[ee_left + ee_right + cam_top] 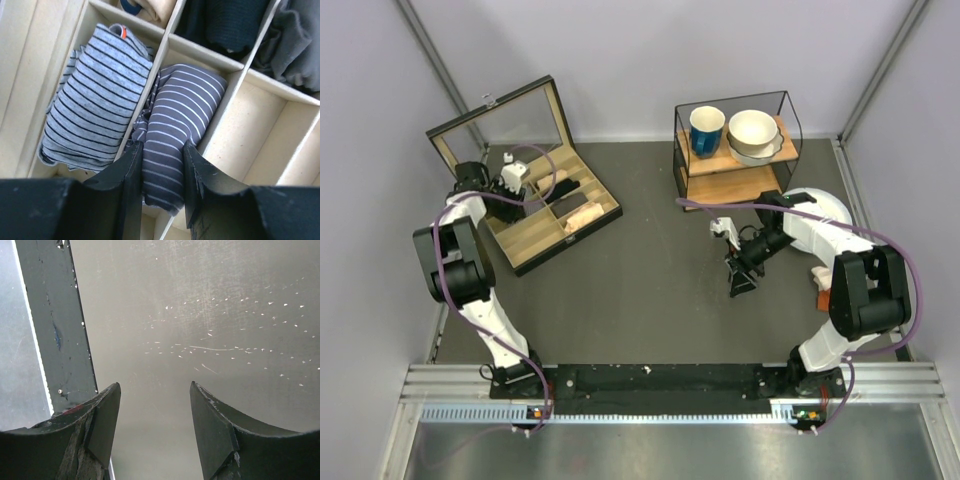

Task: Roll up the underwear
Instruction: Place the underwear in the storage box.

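Left pincer (164, 180) is down in the divided wooden box (260, 130), at the far-left of the worktop (650, 290). The underwear (182, 120), dark grey with thin white stripes, sits bunched in one compartment, up against the dividers on either side. My left fingers (131, 175) are straddling its near end, the gap about as wide as the bundle, with cloth between them. The tips look to be touching fabric on both sides, but I can't tell whether they're actually squeezing it or only flanking it.

Next compartment over, there's a light grey garment with dark stripes (95, 105), folded, with a small orange tab at its far edge. Beyond those two I can see beige, black and charcoal fabric in the far cells.

Right pincer (155, 430) hangs over bare worktop on the right side, pointing down, fingers spread wide, nothing between them. The underwear is well apart from it.
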Motion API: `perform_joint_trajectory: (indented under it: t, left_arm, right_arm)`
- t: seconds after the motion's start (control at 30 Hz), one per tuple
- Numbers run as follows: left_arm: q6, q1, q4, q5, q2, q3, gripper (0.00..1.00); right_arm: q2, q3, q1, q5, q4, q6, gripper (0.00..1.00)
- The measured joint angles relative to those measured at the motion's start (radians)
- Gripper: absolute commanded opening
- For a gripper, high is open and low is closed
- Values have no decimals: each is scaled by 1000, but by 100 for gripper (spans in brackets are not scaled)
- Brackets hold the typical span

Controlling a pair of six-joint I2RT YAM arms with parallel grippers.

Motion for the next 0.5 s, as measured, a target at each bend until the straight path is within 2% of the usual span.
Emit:
perform_joint_trajectory:
  t: [0.03, 0.17, 0.27, 0.5]
  left_arm:
    - [0, 0, -1, -8, 4, 0, 41]
    - [-12, 0, -10, -41, 12, 1, 57]
    - [-52, 0, -24, -73, 12, 18, 62]
    - [-153, 2, -66, -91, -13, 47, 63]
  right_arm:
    - [0, 0, 0, 0, 0, -1, 59]
    - [0, 0, 0, 3, 0, -2, 59]
    - [0, 0, 0, 4, 0, -3, 59]
    - [-2, -12, 0, 6, -4, -5, 59]
